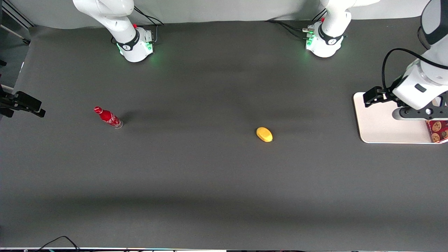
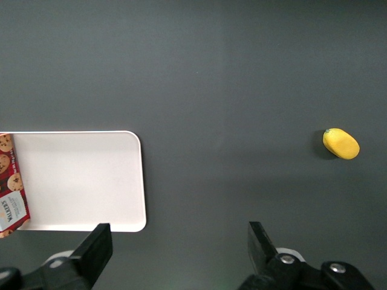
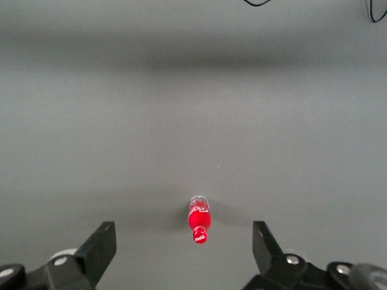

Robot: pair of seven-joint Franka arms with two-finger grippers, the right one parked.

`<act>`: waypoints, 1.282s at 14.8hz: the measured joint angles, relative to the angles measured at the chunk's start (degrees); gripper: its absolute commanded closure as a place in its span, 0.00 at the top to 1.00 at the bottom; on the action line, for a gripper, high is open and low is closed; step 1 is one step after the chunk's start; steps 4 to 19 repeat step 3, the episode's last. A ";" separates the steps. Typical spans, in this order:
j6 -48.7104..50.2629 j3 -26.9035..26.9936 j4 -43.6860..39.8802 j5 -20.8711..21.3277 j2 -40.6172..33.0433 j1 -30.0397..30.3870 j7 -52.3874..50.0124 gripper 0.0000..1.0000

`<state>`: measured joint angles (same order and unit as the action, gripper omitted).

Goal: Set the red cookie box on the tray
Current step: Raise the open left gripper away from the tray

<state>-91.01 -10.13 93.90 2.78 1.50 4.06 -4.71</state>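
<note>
Dark grey table bore tray at working arm's end. Red cookie box lay on tray, at its edge. Gripper hung above tray, fingers spread, empty. Lemon well apart from tray.

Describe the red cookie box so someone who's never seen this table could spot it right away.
Look to the working arm's end of the dark table for the cream-white tray. The open gripper hangs empty above it. The red cookie box lies on the tray: a flat dark-red carton printed with chocolate-chip cookies, unlike the small red bottle and yellow fruit elsewhere.
</note>
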 measured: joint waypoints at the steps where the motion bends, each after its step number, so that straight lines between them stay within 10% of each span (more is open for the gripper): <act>1: -0.42 0.55 0.00 -0.20 0.00 0.00 0.60 1.00; 19: -1.63 1.17 0.00 -0.79 -0.01 0.00 0.95 1.00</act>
